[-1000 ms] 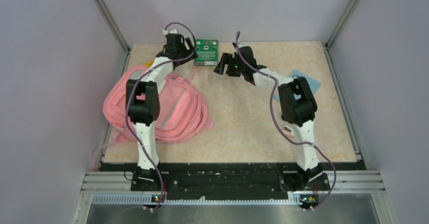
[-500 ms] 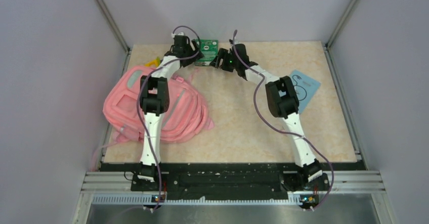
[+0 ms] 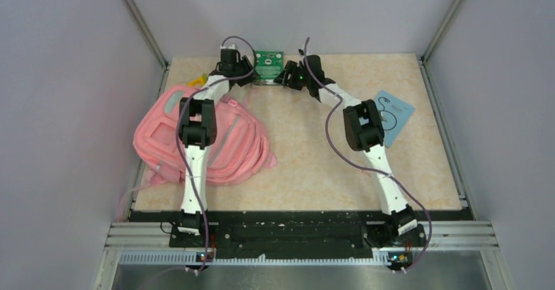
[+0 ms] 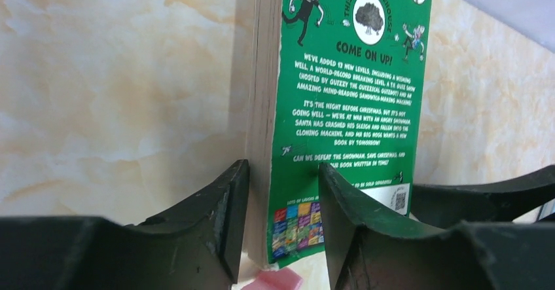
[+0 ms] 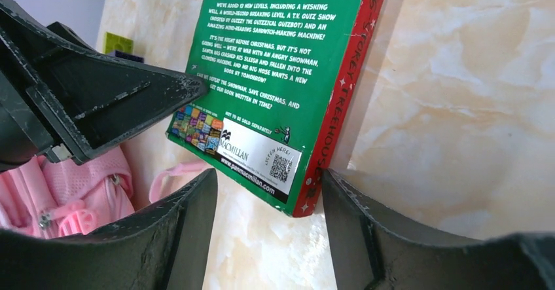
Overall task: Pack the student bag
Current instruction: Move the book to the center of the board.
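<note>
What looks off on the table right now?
Both hands crowd one green book at the far edge: left hand on its page side, right hand at a spine corner. The student bag lies slumped, with no opening visible from above.

Beige marbled tabletop (image 3: 314, 165), plain lavender walls (image 3: 65, 107), aluminium rail (image 3: 294, 236) along near edge
</note>
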You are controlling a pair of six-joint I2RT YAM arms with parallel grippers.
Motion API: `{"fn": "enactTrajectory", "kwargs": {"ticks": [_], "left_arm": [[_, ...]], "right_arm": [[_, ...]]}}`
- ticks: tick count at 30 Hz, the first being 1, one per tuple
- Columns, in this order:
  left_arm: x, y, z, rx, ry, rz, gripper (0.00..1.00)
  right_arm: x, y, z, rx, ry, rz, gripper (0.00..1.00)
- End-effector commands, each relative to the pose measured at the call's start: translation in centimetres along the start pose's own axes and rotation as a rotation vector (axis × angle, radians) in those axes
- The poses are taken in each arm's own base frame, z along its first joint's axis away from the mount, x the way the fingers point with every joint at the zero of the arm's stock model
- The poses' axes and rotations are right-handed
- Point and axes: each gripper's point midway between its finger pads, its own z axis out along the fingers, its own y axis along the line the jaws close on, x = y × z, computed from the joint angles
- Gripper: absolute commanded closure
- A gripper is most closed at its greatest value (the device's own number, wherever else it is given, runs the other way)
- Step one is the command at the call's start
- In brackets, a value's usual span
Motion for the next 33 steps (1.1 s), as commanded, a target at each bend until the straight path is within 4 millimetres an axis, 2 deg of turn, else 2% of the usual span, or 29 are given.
{"fn": "enactTrajectory", "kwargs": {"ticks": [1, 2, 6, 9, 10, 13, 15, 17, 19, 22, 25, 28, 33], "left_arm": [[5.0, -6.5, -1.5, 0.182, 0.085, 0.086, 0.54], [5.5, -7.0, -2.0, 0.186, 0.085, 0.098, 0.55], [8.5, -8.6, -4.2, 0.195, 0.116, 0.137, 0.58], [11.9, -10.1, -5.8, 0.200, 0.155, 0.181, 0.60], [13.4, -9.9, -6.4, 0.185, 0.179, 0.190, 0.60], [16.4, -10.1, -9.1, 0.130, 0.203, 0.224, 0.61], [19.2, -9.2, -11.1, 0.077, 0.264, 0.212, 0.61], [22.1, -9.2, -13.0, 0.095, 0.299, 0.201, 0.62], [24.6, -9.7, -15.0, 0.123, 0.329, 0.193, 0.62], [27.7, -11.2, -17.8, 0.183, 0.361, 0.182, 0.61], [28.5, -12.0, -20.0, 0.195, 0.352, 0.177, 0.58], [27.2, -12.1, -21.3, 0.182, 0.288, 0.157, 0.48], [26.4, -12.3, -21.4, 0.180, 0.248, 0.133, 0.42]], "right_arm": [[0.1, 2.7, -2.3, -0.040, 0.038, -0.091, 0.42], [0.1, 2.9, -3.0, -0.034, 0.041, -0.109, 0.43], [2.1, 3.3, -6.4, -0.029, 0.102, -0.131, 0.45], [5.3, 2.6, -9.8, -0.004, 0.155, -0.105, 0.47], [6.0, 2.6, -11.0, 0.005, 0.164, -0.097, 0.48], [8.2, 2.9, -15.7, 0.046, 0.173, -0.073, 0.51], [10.0, 2.9, -19.0, 0.085, 0.169, -0.070, 0.51], [12.0, 2.8, -22.2, 0.123, 0.166, -0.065, 0.51], [13.6, 2.8, -24.8, 0.141, 0.170, -0.054, 0.50], [15.0, 2.6, -28.2, 0.177, 0.173, -0.047, 0.49], [14.7, 2.6, -30.9, 0.217, 0.132, -0.060, 0.41], [14.1, 2.5, -32.9, 0.262, 0.103, -0.083, 0.29], [13.4, 1.4, -33.4, 0.300, 0.100, -0.104, 0.23]]}}
